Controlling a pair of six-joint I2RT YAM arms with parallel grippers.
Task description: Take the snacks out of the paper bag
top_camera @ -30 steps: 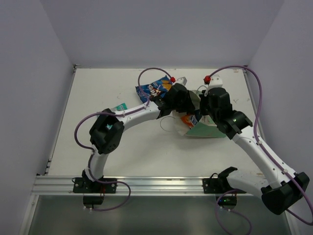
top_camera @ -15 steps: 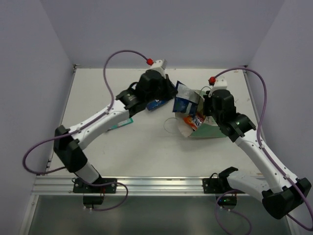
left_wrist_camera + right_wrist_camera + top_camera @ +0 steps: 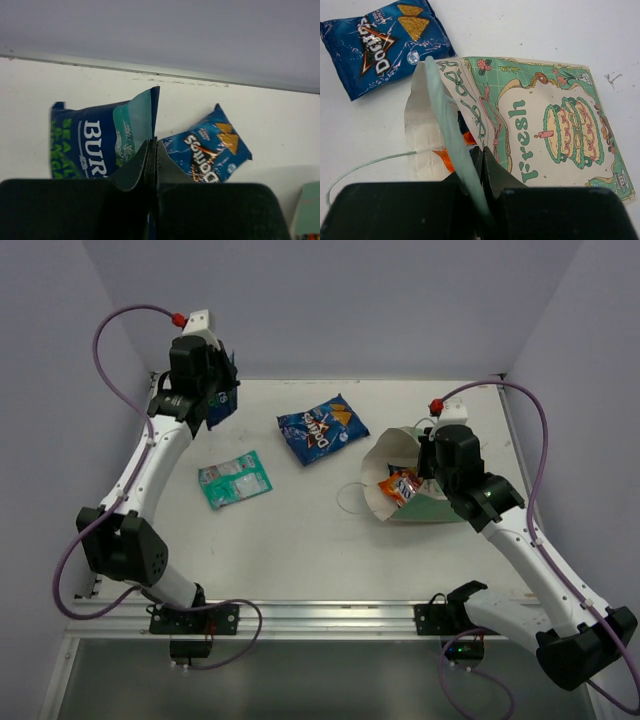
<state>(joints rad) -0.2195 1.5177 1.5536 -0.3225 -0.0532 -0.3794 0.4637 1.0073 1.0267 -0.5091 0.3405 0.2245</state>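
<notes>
Clamped shut on a dark blue Burts packet [image 3: 92, 142] at the top view's upper left, the left gripper [image 3: 152, 150] should lower it flat onto the table [image 3: 300, 535] before releasing, short of the far edge and the wall [image 3: 330, 310] close behind. The right gripper [image 3: 480, 155] pinches the rim of the paper bag [image 3: 545, 125] at centre right, with an orange packet [image 3: 400, 485] inside; open room lies at lower centre.

You see the left gripper [image 3: 152, 150] with its jaws pressed together on the right edge of a dark blue packet [image 3: 95, 142]. The packet's white "BUR" lettering faces the camera and its body hangs out to the left of the fingers. Just right of the fingertips, farther off, a blue Doritos packet [image 3: 207, 150] lies flat on the white table [image 3: 50, 80]. A mint-green corner of the paper bag [image 3: 307, 210] shows at the near right edge. A grey wall [image 3: 160, 30] is behind.
</notes>
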